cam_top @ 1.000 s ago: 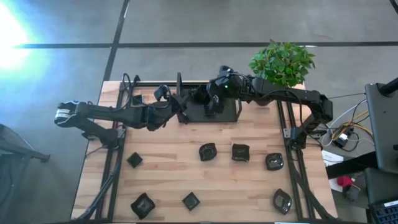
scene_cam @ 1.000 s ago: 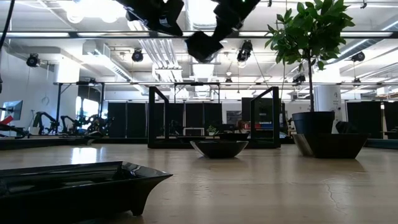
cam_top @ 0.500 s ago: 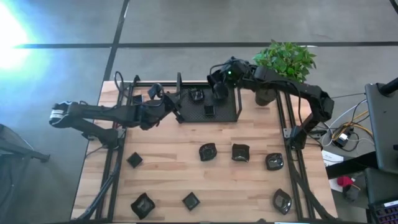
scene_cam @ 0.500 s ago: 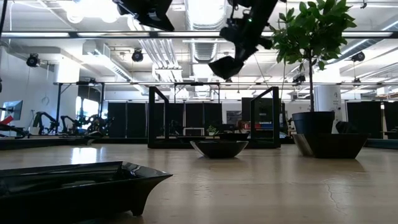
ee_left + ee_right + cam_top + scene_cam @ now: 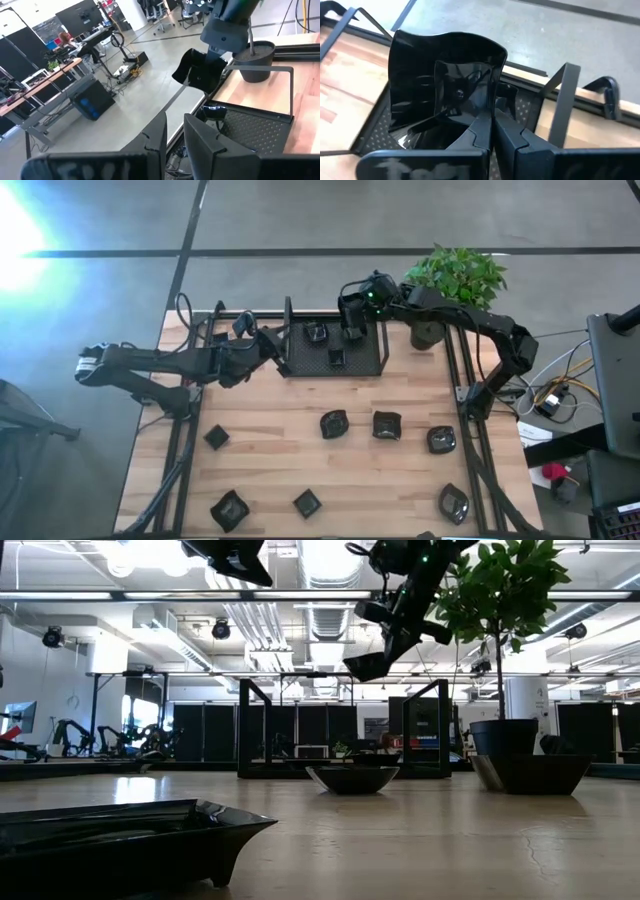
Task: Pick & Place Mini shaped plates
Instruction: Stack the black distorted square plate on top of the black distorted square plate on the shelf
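My right gripper (image 5: 352,328) hangs over the far side of the black mesh tray (image 5: 368,364), shut on a glossy black mini plate (image 5: 445,90) that stands tilted on edge. The low view shows that plate (image 5: 368,665) high above the table. Three small plates (image 5: 316,332) (image 5: 337,357) lie in the tray. Several more mini plates lie on the wooden table, among them one (image 5: 333,423) at the middle and one (image 5: 441,439) to the right. My left gripper (image 5: 270,340) is just left of the tray, its fingers (image 5: 157,132) a narrow gap apart with nothing between them.
A potted plant (image 5: 455,280) stands at the table's far right corner, close to the right arm. Black rails (image 5: 185,450) run along both sides of the table. In the low view a plate (image 5: 130,835) lies close in front at the left.
The right gripper carried its plate from over the tray's middle toward the tray's far right side. The left arm drew back to the left, away from the tray.
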{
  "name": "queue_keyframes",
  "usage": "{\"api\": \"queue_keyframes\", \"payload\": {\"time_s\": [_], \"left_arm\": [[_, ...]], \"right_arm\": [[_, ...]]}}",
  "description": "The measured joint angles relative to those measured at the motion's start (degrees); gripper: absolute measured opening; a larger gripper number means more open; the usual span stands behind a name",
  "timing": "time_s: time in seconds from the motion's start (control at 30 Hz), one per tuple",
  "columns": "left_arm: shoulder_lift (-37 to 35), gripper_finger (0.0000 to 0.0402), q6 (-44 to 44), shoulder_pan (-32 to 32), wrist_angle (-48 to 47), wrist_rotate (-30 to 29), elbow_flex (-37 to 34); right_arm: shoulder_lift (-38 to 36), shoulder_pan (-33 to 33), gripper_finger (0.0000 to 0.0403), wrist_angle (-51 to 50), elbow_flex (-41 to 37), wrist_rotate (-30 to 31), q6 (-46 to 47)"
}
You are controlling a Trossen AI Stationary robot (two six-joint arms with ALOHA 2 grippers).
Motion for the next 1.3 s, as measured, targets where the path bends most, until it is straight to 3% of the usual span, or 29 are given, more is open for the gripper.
{"api": "queue_keyframes", "payload": {"time_s": [0.2, 0.73, 0.9, 1.13, 1.3], "left_arm": [[-0.7, 0.0062, 1.3, 0.0, -1.7, 0.0, 0.0], [-0.7, 0.0062, 0.8, 0.0, -4.5, 0.0, 0.0], [-0.7, 0.0062, 0.6, 0.0, -4.6, 0.0, 0.0], [-0.7, 0.0062, -0.1, 0.0, -5.3, 0.0, 0.0], [-0.7, 0.0062, -0.2, 0.0, -5.9, 0.0, 0.0]], "right_arm": [[0.0, -0.7, 0.0008, 6.3, -3.2, -0.4, 2.5], [2.1, -6.4, 0.0008, 11.5, -8.8, -3.0, 4.8], [6.8, -7.2, 0.0008, 10.8, -6.5, -6.9, -0.3], [9.5, -8.4, 0.0008, 8.9, -2.2, -6.9, -2.2], [10.2, -9.0, 0.0008, 7.7, -0.7, -6.9, -14.9]]}}
